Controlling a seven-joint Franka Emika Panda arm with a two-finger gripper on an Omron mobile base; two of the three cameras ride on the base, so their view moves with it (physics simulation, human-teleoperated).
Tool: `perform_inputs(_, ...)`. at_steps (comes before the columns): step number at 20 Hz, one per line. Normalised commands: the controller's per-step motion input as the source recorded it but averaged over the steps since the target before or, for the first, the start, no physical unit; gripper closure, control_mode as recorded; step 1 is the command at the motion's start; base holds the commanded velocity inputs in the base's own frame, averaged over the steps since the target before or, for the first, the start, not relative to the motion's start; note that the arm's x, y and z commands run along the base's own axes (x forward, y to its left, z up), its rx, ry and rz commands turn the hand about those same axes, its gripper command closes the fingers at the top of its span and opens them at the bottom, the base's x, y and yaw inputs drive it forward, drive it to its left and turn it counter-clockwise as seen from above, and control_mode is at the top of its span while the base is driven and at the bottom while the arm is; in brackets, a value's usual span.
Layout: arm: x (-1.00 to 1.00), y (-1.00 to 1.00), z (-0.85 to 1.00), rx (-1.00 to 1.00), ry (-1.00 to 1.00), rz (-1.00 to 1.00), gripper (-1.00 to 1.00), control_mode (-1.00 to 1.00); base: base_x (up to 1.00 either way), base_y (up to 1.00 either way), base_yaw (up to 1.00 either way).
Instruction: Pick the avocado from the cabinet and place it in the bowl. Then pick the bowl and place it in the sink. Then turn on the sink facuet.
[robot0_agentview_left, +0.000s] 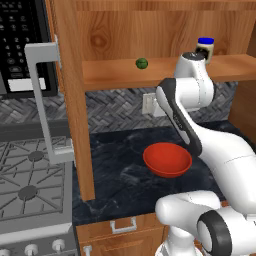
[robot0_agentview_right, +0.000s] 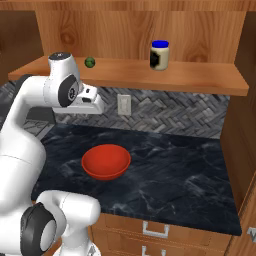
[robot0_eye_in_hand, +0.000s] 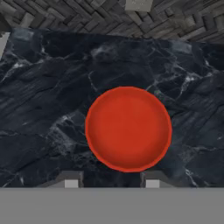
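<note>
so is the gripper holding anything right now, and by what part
Nothing is held: the gripper hangs above the empty bowl, its fingertips apart with nothing between them.

Arm (robot0_agentview_left: 220, 150) folded: elbow high, forearm running back down toward the base. Wrist (robot0_agentview_right: 62, 85) at the top, hand (robot0_agentview_right: 90, 102) level, pointing straight down. In the hand view, gripper (robot0_eye_in_hand: 109, 183) has both fingertips (robot0_eye_in_hand: 72, 181) at the bottom edge, set apart with a clear gap, nothing between them. Contacting nothing.
</note>
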Motion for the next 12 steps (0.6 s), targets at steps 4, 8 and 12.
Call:
perform_inputs(4,-0.01,-0.03,0.00,0.00,-0.03,0.03,-1.00,-1.00,0.00,0.00,0.00)
perform_inputs(8,-0.31,0.00,0.36,-0.04,-0.43,0.00,-1.00,-1.00,0.00,0.00,0.00)
perform_inputs(12,-0.21,0.19,0.67,-0.08,-0.59,0.00,-1.00,-1.00,0.00,0.00,0.00)
